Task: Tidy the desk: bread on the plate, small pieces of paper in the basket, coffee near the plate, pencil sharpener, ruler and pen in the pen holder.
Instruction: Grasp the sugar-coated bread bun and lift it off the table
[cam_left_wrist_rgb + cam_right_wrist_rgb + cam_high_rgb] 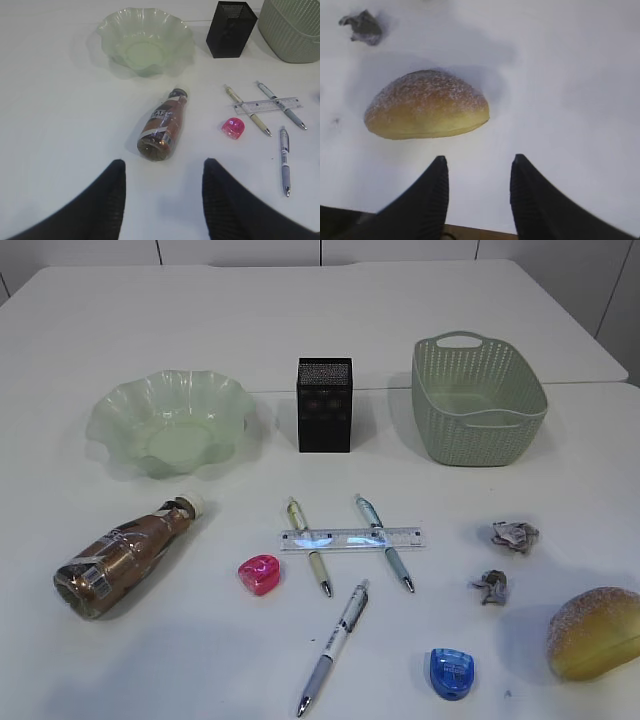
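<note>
- Nothing is tidied yet by the look of it: the plate (170,422) at the desk's (120,330) back left sits empty, the basket (478,400) at back right holds nothing, and the pen holder (324,405) between them shows nothing sticking out.
- Left gripper (162,167) hangs spread, gripping nothing, just short of the coffee (163,125), which lies on its side near the left edge, in front of the plate.
- Right gripper (477,162) is spread and empty too, poised beside the bread (426,104), which rests at the front right corner.
- Count with me: one bread, one coffee bottle, one ruler (352,538), lying across two of the pens mid-desk.
- Three pens (336,642) in all, the third apart, nearer the front edge.
- Two pencil sharpeners: pink sharpener (260,574), blue sharpener (451,673).
- Two crumpled paper scraps (513,536) right of the pens.
- So every item is left to move.
</note>
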Controlling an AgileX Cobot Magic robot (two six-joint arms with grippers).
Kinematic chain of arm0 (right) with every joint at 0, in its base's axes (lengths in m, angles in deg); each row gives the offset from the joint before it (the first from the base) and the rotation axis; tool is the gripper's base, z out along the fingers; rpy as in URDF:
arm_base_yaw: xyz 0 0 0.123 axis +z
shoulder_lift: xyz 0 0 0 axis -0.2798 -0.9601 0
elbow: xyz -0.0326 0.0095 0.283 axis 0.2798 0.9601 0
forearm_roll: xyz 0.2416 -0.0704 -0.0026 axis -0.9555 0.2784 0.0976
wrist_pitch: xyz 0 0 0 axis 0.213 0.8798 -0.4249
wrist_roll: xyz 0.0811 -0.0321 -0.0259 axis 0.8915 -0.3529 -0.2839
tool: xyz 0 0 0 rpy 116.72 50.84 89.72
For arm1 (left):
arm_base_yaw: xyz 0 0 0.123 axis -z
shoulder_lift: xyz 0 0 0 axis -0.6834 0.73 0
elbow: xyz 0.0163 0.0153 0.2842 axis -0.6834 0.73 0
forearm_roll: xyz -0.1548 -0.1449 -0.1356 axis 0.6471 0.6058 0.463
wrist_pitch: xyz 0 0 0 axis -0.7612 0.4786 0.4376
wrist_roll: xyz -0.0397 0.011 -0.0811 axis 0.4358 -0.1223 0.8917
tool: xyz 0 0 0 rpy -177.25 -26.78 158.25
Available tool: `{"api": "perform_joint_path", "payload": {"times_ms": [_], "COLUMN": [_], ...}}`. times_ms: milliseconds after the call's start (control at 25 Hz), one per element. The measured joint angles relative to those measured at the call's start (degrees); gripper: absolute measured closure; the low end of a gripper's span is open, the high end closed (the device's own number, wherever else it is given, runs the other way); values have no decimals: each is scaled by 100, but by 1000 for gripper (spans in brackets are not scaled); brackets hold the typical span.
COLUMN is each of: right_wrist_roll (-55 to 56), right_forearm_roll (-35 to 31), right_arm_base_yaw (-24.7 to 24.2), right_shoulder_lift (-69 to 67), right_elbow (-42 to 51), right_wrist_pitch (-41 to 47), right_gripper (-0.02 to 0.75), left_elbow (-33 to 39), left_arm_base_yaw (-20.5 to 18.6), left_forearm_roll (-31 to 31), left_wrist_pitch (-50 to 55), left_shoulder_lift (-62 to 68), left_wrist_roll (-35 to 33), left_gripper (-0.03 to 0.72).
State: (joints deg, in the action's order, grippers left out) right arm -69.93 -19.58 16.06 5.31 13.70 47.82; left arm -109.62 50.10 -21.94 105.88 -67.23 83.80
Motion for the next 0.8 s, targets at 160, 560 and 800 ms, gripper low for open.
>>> {"api": "perform_joint_path", "payload": {"times_ms": [160,560,800], "right_wrist_roll": [-1136,-3659,-4365], "right_forearm_roll": [-230,-46,-81], "right_arm_base_yaw": [0,0,0], "right_shoulder_lift": [-58,-70,-261], "right_elbow": [0,0,0], "right_wrist_pitch": [48,1,-86], "right_gripper": [403,383,237], "left_elbow": [0,0,0], "left_arm_base_yaw": [0,49,219], "left_forearm_roll": [0,104,135], "left_wrist_pitch": [0,-96,-274], "left_shoulder_lift": [0,0,0], "left_wrist_roll": [0,0,0], "left_gripper": [337,337,338]}}
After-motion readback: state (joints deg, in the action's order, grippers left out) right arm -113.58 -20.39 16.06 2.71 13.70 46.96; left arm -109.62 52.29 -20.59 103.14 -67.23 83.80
